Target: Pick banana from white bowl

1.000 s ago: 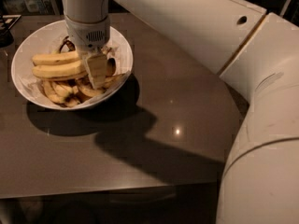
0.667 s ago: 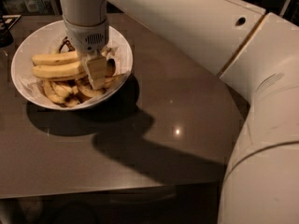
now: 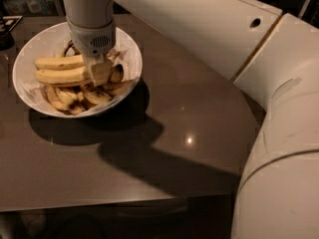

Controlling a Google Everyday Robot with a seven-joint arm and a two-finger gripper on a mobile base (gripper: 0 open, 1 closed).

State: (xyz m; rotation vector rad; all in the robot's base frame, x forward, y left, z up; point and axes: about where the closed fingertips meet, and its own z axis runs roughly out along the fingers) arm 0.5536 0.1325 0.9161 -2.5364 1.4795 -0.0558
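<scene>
The white bowl stands at the back left of the dark table. Two long yellow bananas lie side by side across it. The thick banana is the nearer one, and the slimmer banana lies just behind it. My gripper reaches straight down into the bowl from my grey wrist and sits at the right ends of the two long bananas, covering them. The banana rests in the bowl, still level with the others.
Short brown-spotted bananas fill the front of the bowl. My thick white arm spans the back right and my body blocks the right side. A dark object sits at the table's far left. The table's front edge is near.
My gripper has closed in the bowl, at the long bananas' right ends. The bananas and bowl have not moved.
</scene>
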